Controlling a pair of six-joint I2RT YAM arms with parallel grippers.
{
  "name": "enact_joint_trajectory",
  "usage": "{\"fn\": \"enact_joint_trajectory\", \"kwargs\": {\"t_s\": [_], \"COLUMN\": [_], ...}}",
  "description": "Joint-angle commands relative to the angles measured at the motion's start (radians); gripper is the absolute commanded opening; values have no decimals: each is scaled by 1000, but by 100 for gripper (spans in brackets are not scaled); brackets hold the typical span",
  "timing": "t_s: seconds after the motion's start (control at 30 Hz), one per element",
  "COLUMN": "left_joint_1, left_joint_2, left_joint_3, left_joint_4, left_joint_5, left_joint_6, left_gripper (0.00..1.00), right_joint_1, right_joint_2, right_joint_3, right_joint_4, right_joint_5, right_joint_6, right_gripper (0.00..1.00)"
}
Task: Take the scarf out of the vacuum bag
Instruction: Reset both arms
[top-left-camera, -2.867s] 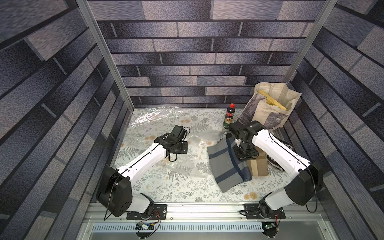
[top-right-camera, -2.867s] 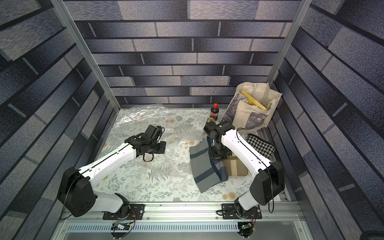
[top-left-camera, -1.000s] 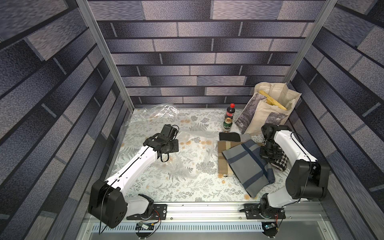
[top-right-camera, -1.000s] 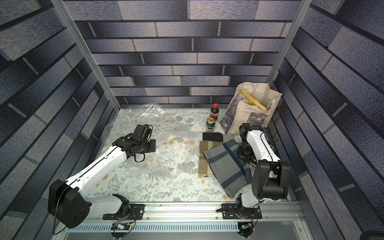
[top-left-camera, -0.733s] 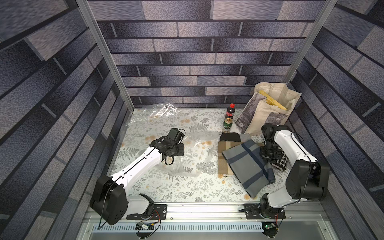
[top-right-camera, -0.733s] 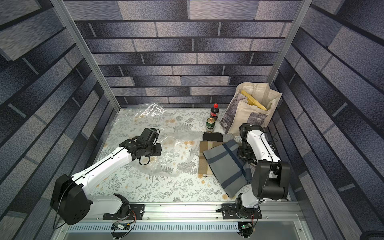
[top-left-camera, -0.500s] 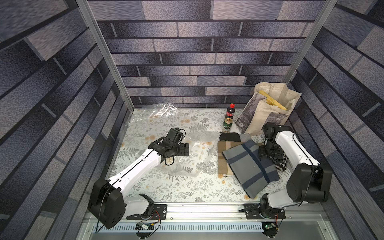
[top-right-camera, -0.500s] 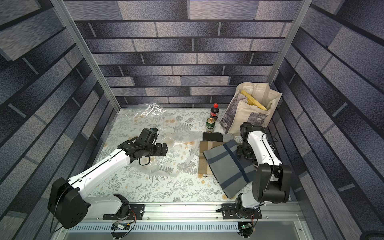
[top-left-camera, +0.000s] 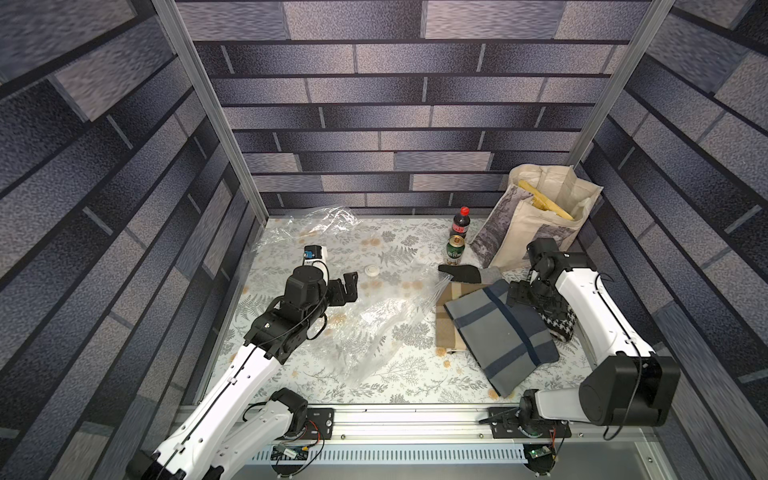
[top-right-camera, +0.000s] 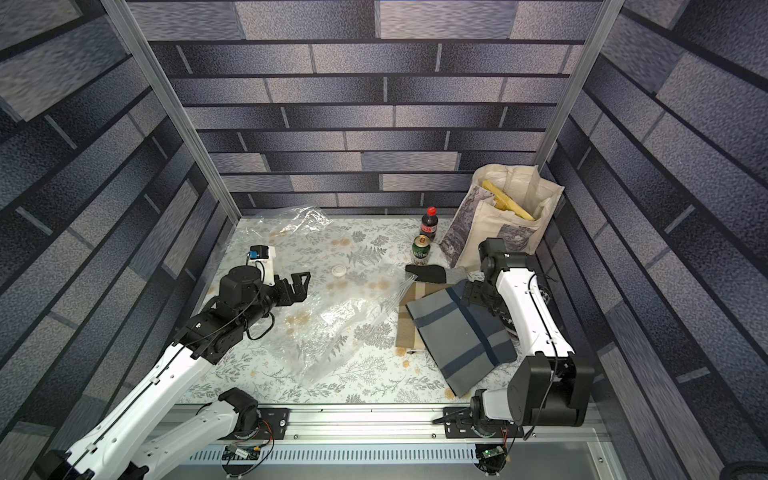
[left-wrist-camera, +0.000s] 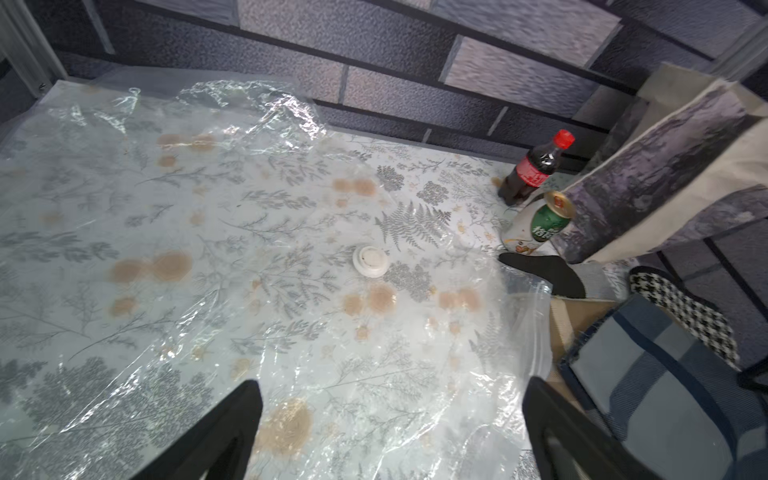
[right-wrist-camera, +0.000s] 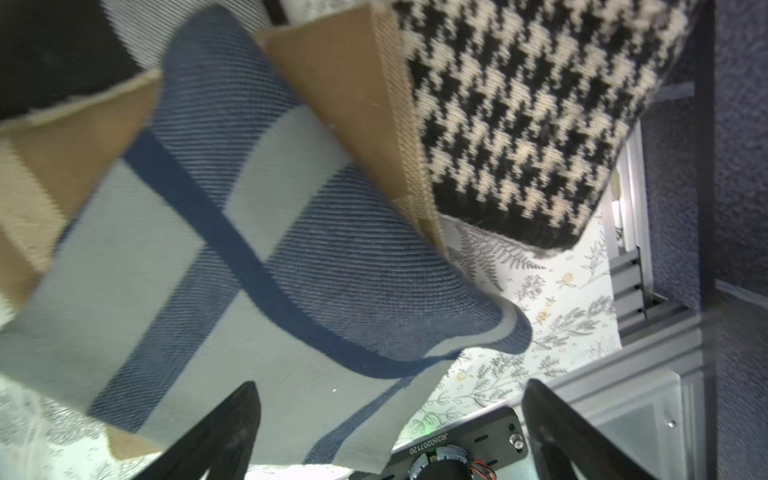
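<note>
Striped scarf (top-left-camera: 498, 336) lying beside the clear vacuum bag (top-left-camera: 370, 328) on the counter (top-left-camera: 415, 390), left hand (top-left-camera: 351, 286) spread wide and empty over the bag, right hand (top-left-camera: 513, 293) spread wide above the scarf

Table (top-left-camera: 395, 386): fern-printed top, walled on three sides.
Left and centre: clear vacuum bag (top-left-camera: 374, 328), spread crinkled, white valve cap (top-left-camera: 372, 271) up.
Back right: cola bottle (top-left-camera: 460, 224), green can (top-left-camera: 455, 250) just beside it, canvas tote bag (top-left-camera: 532, 232) in the corner.
Right: dark glove (top-left-camera: 461, 273); folded tan cloth (top-left-camera: 444, 328) under the striped grey scarf (top-left-camera: 503, 332); houndstooth cloth (top-left-camera: 561, 324) alongside.
</note>
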Motion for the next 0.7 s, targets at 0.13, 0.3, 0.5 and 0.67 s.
{"fn": "enact_joint_trajectory", "kwargs": {"t_s": [0.13,0.3,0.5,0.67], "left_joint_1": [73,195,362,436], "left_joint_2": [63,166,242,122], "left_joint_3": [-16,128,186,-190], "left_joint_4": [23,-32,-11,602], "left_joint_5": [-163,-179,-138,-175], "left_joint_6": [-135,-135,-32,44], "left_gripper": [100,100,100,100], "right_joint_1": [32,33,49,51], "right_joint_2": [-224,-352,-413,-331], "right_joint_3": [-83,-250,-434,-446], "right_joint_4": [429,748,1055,997], "right_joint_5": [-487,-490,-308,-86], "right_joint_6": [86,108,39,-117], "right_gripper": [100,100,100,100]}}
